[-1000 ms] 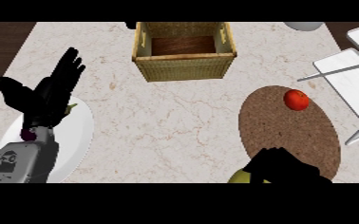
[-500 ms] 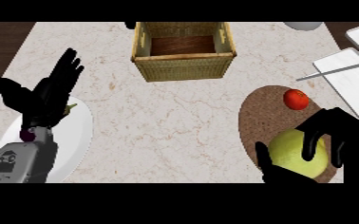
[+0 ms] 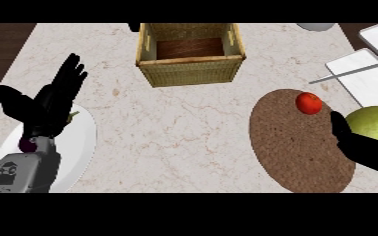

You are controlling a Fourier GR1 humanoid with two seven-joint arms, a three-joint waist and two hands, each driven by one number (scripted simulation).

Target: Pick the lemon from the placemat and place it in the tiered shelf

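Observation:
The yellow-green lemon shows at the right edge, off the right side of the brown oval placemat. My right hand is curled round its lower side, thumb on its left; part of both is cut off by the view's edge. A small red fruit lies on the placemat's upper part. The wicker basket, open on top with a dark wooden floor, stands at the top centre. My left hand rests open at the left, fingers up.
A white plate lies under my left hand, with a small purple thing on it. A white board with a thin grey bar sits at the upper right. A grey bowl shows at the top edge.
My right hand rose from the lower edge with the lemon and carried it right and upward to the view's right edge. The left hand has stayed still.

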